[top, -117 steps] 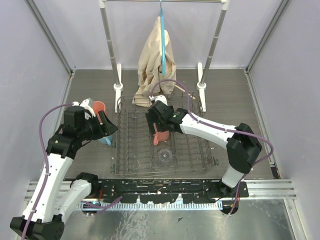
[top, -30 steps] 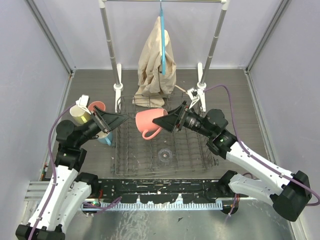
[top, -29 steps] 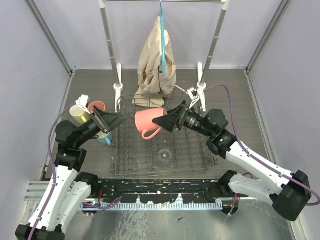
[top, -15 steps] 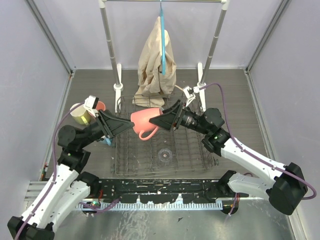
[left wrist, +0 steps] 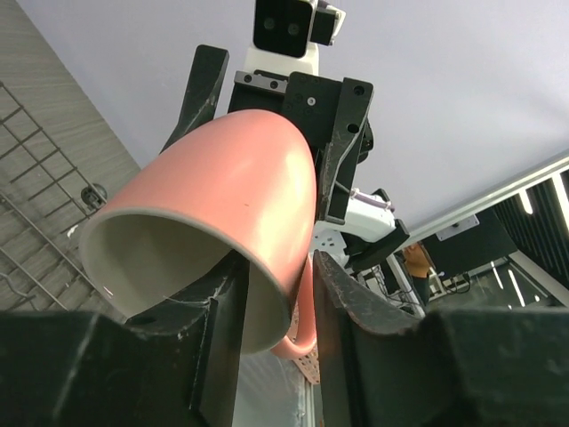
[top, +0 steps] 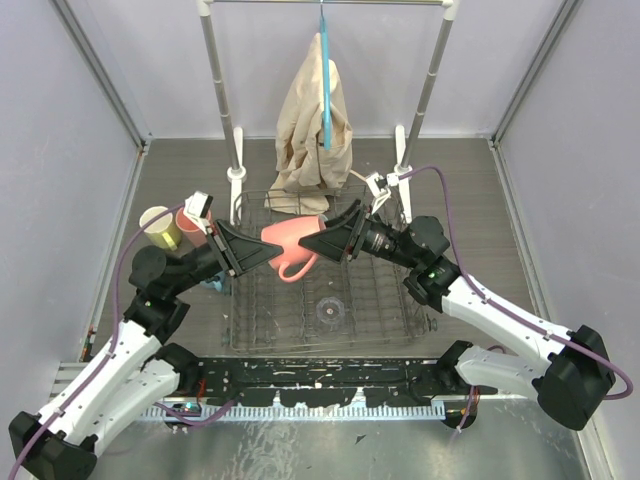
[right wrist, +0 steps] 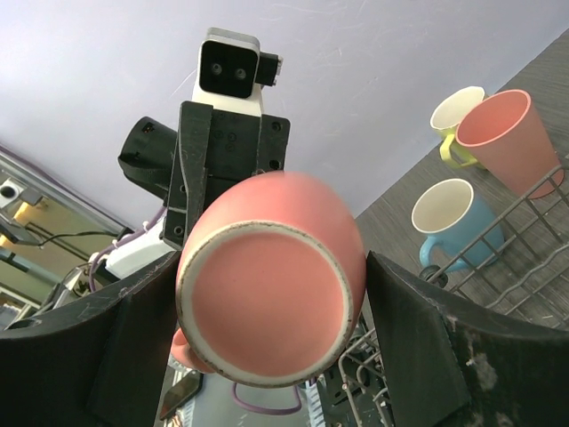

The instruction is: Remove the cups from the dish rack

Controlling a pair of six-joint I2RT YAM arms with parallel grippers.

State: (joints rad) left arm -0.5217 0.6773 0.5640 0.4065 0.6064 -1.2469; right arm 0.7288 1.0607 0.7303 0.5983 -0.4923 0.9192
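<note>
Right fingers grasp one pink mug; left fingers straddle its rim, grip unclear.

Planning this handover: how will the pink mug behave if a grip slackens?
The pink mug looks glazed, so probably slippery. It seems rigid ceramic held above the dish rack; a drop might chip it. Its round body would likely roll.

Dish rack, mugs on grey table
</note>
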